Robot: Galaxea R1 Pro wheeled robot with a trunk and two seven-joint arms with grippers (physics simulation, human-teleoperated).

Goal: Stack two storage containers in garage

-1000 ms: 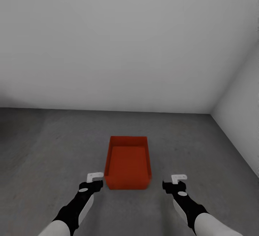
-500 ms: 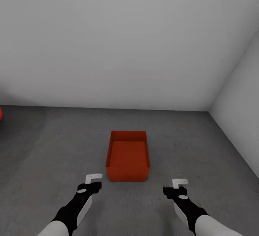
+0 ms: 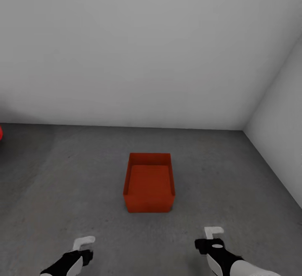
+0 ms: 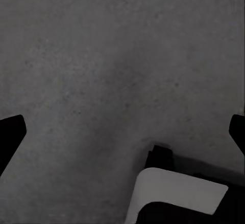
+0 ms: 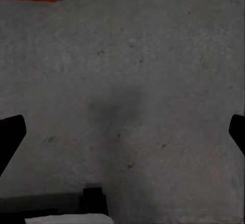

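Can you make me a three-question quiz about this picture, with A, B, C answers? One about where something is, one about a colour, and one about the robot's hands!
1. Where is the storage container?
A. on the dark grey floor
B. on a shelf
C. in a gripper

2. What colour is the container?
A. blue
B. red-orange
C. green

3. What are the left gripper and the right gripper doing?
A. both squeezing the container
B. one is lifting it
C. both open and holding nothing

Answers:
1. A, the container sits flat on the floor in front of the pale wall.
2. B, its walls and inside are all red-orange.
3. C, both grippers are apart from the container, and in each wrist view the fingers stand wide with bare floor between them.
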